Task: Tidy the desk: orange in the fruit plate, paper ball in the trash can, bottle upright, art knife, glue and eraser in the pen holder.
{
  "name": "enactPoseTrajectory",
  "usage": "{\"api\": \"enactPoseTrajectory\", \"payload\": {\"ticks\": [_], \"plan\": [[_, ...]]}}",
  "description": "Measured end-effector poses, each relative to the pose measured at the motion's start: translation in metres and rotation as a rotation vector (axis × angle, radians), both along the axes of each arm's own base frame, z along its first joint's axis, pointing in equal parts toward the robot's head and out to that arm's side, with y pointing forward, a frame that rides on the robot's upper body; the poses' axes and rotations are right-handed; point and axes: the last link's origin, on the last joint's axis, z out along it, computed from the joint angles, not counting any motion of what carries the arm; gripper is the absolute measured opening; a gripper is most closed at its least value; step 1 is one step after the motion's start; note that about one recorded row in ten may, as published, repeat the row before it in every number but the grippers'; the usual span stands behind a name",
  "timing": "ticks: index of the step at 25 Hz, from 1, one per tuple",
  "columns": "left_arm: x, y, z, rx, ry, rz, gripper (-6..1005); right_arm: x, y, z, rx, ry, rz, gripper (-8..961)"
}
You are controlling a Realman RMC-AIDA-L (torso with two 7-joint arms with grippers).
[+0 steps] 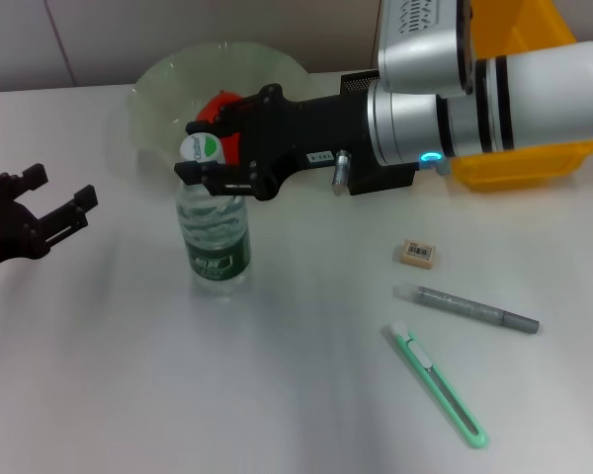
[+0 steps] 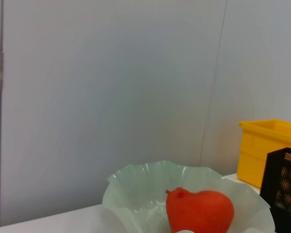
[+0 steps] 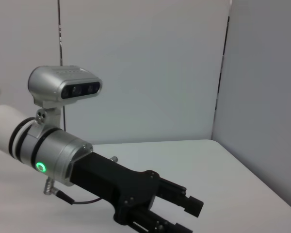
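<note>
A clear water bottle (image 1: pixel 215 237) with a green label stands upright on the white desk. My right gripper (image 1: pixel 206 153) is shut on its neck, just under the white cap. The orange (image 1: pixel 217 105) lies in the pale green fruit plate (image 1: pixel 168 84) behind the bottle; the left wrist view shows the orange (image 2: pixel 200 211) in the plate (image 2: pixel 131 194) too. The eraser (image 1: pixel 417 254), grey glue stick (image 1: pixel 469 309) and green art knife (image 1: pixel 437 385) lie on the desk at the right. My left gripper (image 1: pixel 61 188) hovers open at the far left. The paper ball is out of view.
A yellow bin (image 1: pixel 534 158) stands at the back right, partly hidden by my right arm. Beside it is the black mesh pen holder (image 1: pixel 361 81), seen again as a pen holder (image 2: pixel 283 189) next to the yellow bin (image 2: pixel 266 145). The right wrist view shows my left gripper (image 3: pixel 184 218).
</note>
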Motion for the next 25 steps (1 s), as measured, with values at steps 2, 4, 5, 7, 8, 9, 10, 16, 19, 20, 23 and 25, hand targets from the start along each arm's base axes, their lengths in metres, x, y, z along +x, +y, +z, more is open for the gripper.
{"api": "enactPoseTrajectory", "payload": {"ticks": [2, 4, 5, 7, 8, 9, 10, 16, 19, 20, 23, 25], "plan": [[-0.001, 0.0, 0.002, 0.008, -0.005, 0.005, 766, 0.0, -0.002, 0.0, -0.01, 0.002, 0.001, 433], [-0.001, 0.0, 0.003, 0.017, -0.009, 0.009, 766, 0.001, -0.002, -0.001, -0.016, 0.002, -0.006, 433], [-0.001, 0.0, 0.003, 0.017, -0.009, 0.009, 766, 0.001, -0.002, -0.001, -0.016, 0.002, -0.006, 433], [-0.004, 0.001, 0.009, 0.049, -0.023, 0.024, 766, 0.005, -0.002, -0.002, -0.026, 0.003, -0.026, 433], [-0.004, 0.001, 0.009, 0.049, -0.023, 0.024, 766, 0.005, -0.002, -0.002, -0.026, 0.003, -0.026, 433], [-0.004, 0.002, 0.01, 0.057, -0.028, 0.028, 766, 0.007, -0.002, -0.003, -0.029, 0.003, -0.036, 433], [-0.004, 0.002, 0.01, 0.057, -0.028, 0.028, 766, 0.008, -0.002, -0.003, -0.032, 0.004, -0.044, 433], [-0.003, 0.003, 0.012, 0.084, -0.041, 0.032, 766, 0.011, -0.003, -0.006, -0.048, 0.007, -0.07, 433], [-0.002, 0.003, 0.013, 0.087, -0.041, 0.028, 766, 0.011, -0.003, -0.008, -0.059, -0.006, -0.071, 433], [-0.002, 0.003, 0.013, 0.087, -0.041, 0.028, 766, 0.011, -0.003, -0.008, -0.059, -0.006, -0.071, 433], [-0.001, 0.003, 0.012, 0.085, -0.041, 0.026, 766, 0.01, -0.002, -0.009, -0.067, -0.025, -0.074, 433], [-0.001, 0.003, 0.012, 0.085, -0.041, 0.026, 766, 0.009, -0.002, -0.009, -0.071, -0.033, -0.073, 433]]}}
